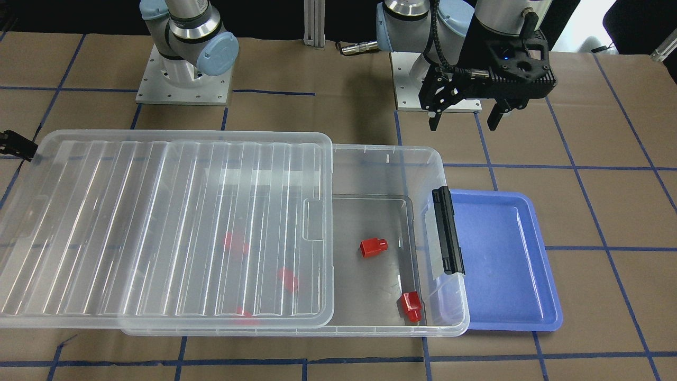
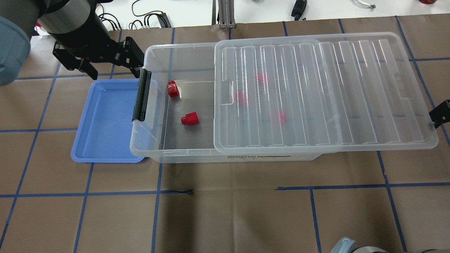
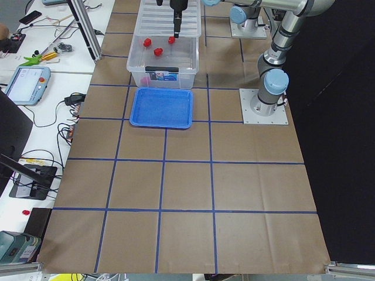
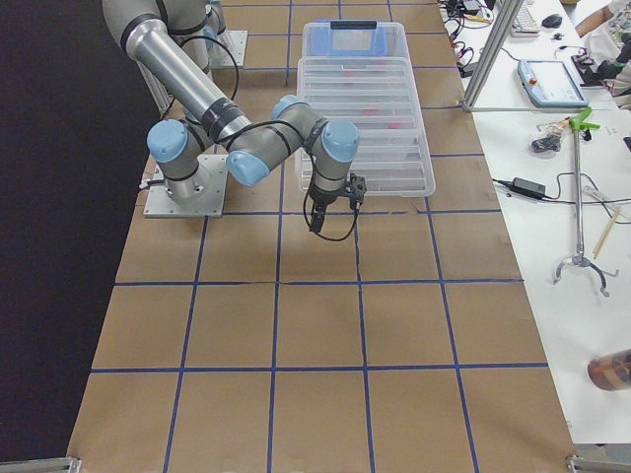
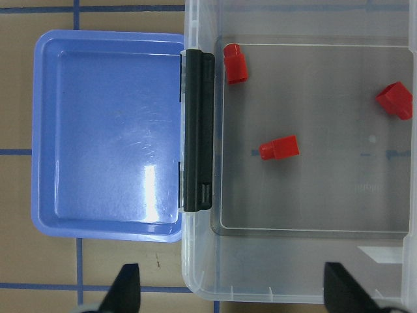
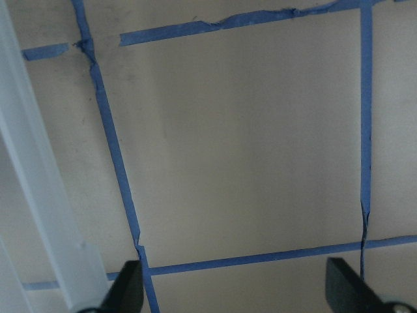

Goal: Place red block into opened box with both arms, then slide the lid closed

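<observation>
Five red blocks (image 1: 373, 247) inside one box (image 1: 386, 153): two in uncovered end, three blurred under one lid (image 1: 158, 222) covering most of it. One tray (image 1: 502, 254) just beside latch end. Left gripper (image 1: 465, 119) spread wide, empty, above table near tray. Right gripper (image 6: 234, 293) likewise spread, empty, off lid's end away from latch.

My right arm (image 4: 192, 84) is the near, large one, bent at the elbow toward the near short end of the lid (image 4: 365, 108). My right gripper (image 4: 317, 223) points down over the table (image 4: 315, 335), just beside the lid's near corner. Its fingers are spread wide, with nothing between them. The lid covers most of the box (image 4: 325, 44). The far end, with the black latch bar (image 4: 352, 23), is uncovered. Faint red blocks (image 4: 371, 111) show through the lid.
</observation>
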Robot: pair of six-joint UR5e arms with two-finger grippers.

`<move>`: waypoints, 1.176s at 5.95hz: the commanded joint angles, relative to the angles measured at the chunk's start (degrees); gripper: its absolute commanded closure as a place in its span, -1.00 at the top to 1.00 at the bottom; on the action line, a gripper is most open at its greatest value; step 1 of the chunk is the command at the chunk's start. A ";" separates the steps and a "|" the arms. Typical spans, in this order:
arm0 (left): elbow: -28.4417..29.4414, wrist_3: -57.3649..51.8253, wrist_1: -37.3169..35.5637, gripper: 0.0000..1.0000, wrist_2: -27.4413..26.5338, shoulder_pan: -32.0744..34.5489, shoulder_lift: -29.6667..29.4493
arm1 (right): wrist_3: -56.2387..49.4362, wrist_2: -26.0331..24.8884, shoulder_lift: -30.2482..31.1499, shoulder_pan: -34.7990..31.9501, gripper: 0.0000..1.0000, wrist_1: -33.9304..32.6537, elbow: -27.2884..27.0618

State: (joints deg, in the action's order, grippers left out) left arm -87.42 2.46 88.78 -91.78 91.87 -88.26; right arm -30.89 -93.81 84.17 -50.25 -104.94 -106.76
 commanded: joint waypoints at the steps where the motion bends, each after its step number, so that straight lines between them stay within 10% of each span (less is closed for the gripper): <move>1: -0.03 0.00 -0.01 0.96 -0.07 -0.03 -0.07 | 3.45 0.38 0.12 -2.55 1.00 0.00 -0.11; 7: -0.12 0.00 -0.01 0.96 -0.07 -0.03 0.10 | 9.07 0.38 1.08 -10.03 1.00 -0.09 -0.11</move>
State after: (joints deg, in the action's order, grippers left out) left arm -87.54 2.46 88.77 -91.85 91.85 -88.21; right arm -23.47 -93.40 84.93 -59.34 -105.09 -106.88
